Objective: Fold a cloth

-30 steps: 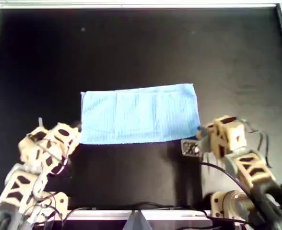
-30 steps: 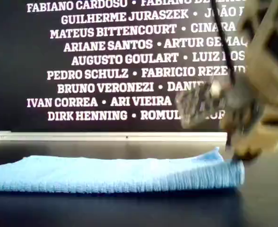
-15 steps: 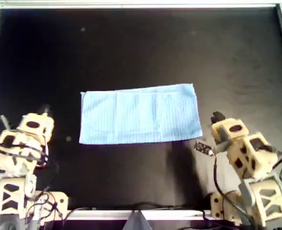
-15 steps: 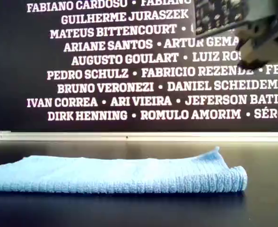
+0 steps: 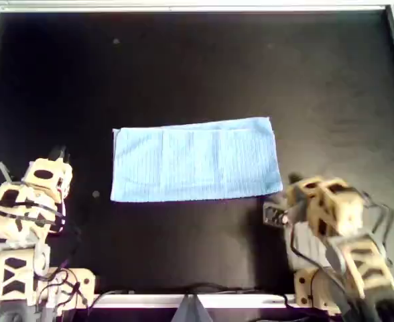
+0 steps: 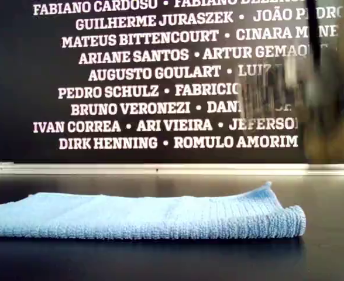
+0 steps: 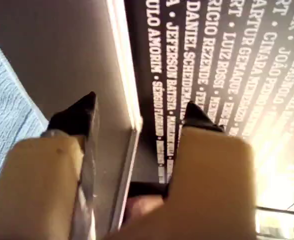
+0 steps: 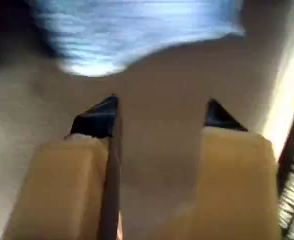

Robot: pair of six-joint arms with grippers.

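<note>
Both grippers, the left gripper and right gripper, gape apart, holding nothing. Mid-table lies the cloth, light blue, folded into a flat rectangle, long axis running across the overhead view.

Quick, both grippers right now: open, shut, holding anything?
Left gripper: open, holding nothing.
Right gripper: open, holding nothing; the cloth lies apart from it.

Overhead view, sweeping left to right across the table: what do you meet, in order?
An arm with open jaws, the left gripper → the cloth, folded into a flat rectangle → the other arm, the right gripper, just off the cloth's near corner.
</note>
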